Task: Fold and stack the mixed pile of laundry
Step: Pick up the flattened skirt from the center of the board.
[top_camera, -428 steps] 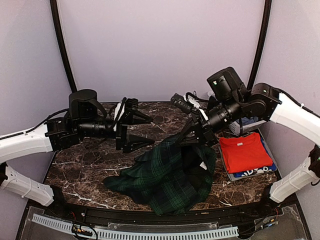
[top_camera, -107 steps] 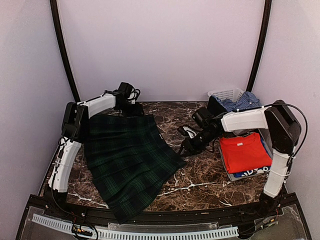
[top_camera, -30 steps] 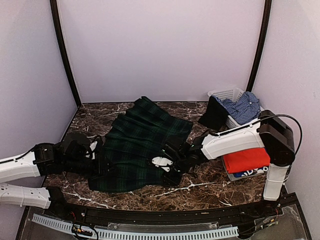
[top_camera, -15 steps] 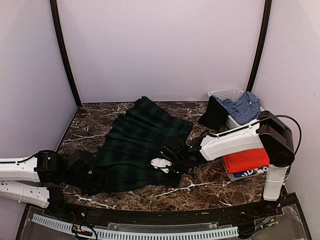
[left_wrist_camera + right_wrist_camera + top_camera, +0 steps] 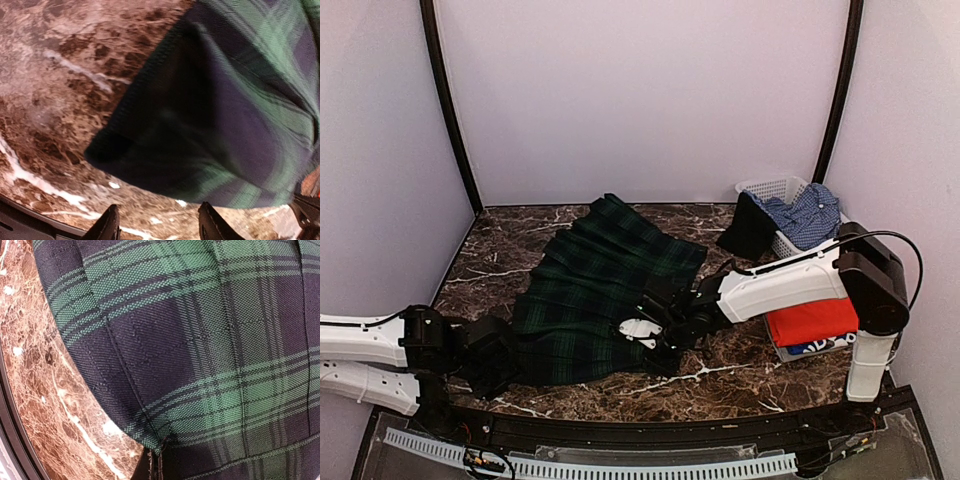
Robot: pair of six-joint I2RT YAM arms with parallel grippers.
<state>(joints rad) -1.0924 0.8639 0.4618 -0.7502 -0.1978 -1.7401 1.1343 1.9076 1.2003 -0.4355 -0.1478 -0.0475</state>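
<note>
Tartan skirt lies spread flat on the counter, left of centre, reaching from the back wall towards the near edge; right pincer is closed tight on the skirt's near right edge, fabric gathered at its tips; left pincer stands part open and grips nothing, low over the counter just short of the skirt's near left corner. Red-orange T-shirt lies folded at the right edge on top of a blue T-shirt; light blue shirt sits in the basket; black garment hangs over its front.
</note>
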